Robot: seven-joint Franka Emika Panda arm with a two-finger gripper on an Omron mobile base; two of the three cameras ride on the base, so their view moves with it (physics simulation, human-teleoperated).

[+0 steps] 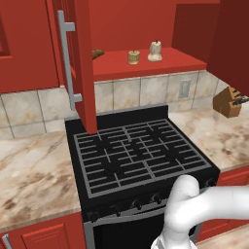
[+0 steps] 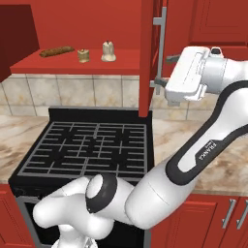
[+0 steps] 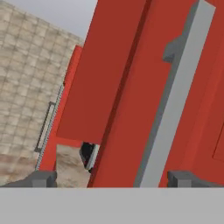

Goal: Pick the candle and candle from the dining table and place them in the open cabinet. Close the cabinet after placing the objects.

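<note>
Both candles stand on the red shelf of the open cabinet [image 1: 146,65]: the golden-tan candle [image 1: 133,57] [image 2: 84,55] and, to its right, the pale cream candle [image 1: 155,51] [image 2: 108,51]. My gripper [image 2: 170,80] [image 3: 113,179] is open and holds nothing. It hangs at the outer side of the cabinet's right door [image 2: 147,58], pointing at that door's vertical silver bar handle [image 2: 160,48] [image 3: 175,96]. In the hand view the bar runs up between my fingertips [image 3: 41,178], close ahead. The dining table is out of view.
A brown elongated lump [image 2: 57,51] lies at the shelf's left end. The cabinet's left door [image 1: 85,63] swings out over the black gas stove [image 1: 141,155]. Marbled counters flank the stove, and a wooden knife block [image 1: 228,101] stands on the right one.
</note>
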